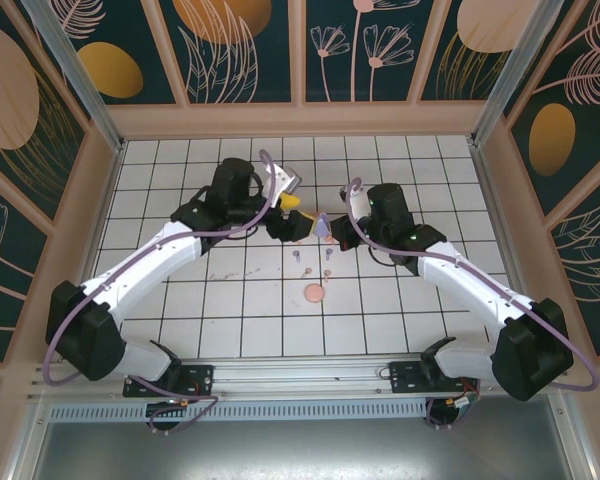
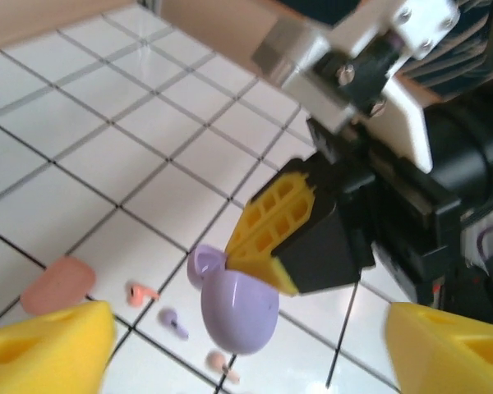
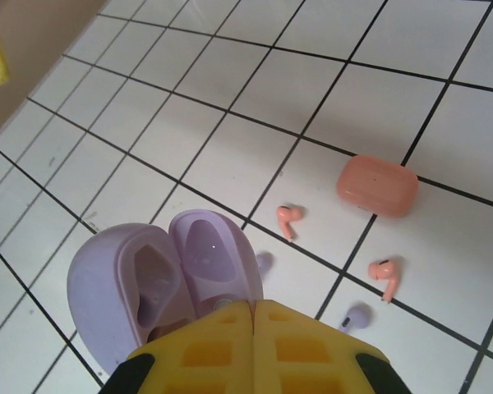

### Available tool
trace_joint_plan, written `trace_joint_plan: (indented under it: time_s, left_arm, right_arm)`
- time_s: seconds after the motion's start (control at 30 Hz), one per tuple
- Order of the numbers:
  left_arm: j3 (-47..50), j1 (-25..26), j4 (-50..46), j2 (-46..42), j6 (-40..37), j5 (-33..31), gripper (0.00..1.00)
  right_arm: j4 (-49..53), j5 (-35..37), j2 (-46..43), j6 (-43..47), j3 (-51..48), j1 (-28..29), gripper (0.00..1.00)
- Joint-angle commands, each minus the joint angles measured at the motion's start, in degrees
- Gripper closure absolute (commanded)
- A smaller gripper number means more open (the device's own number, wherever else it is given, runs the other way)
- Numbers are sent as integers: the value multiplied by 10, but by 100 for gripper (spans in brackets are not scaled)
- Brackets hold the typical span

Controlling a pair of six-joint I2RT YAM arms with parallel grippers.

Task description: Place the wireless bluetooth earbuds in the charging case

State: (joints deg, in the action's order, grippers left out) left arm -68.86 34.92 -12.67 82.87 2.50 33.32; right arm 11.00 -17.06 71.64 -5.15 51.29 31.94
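Two pink earbuds (image 3: 287,220) — purple case (image 3: 148,287), pink case (image 3: 377,185)

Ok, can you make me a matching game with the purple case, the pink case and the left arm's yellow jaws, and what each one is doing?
Things:
1. purple case
2. pink case
3. left jaws

States:
a. wide apart, nothing between them
b. lid open, pinched in the right jaws
c. shut, lying on the white tiles

Pairs: 1-b, 2-c, 3-a
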Motion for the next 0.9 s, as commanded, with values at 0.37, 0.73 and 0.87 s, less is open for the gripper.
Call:
trace_joint_plan:
  time_s: [0.37, 0.73, 0.87]
  left_arm:
    - [-151, -9, -210, 115, -125, 118, 34]
    - [-190, -10, -238, 172, -136, 159, 36]
    - [-201, -10, -246, 183, -139, 177, 38]
  right_arm:
    - [-15, 23, -48, 73, -22, 7, 100]
    - [-20, 5, -65, 70, -22, 8, 100]
    - [-21, -1, -62, 70, -20, 8, 100]
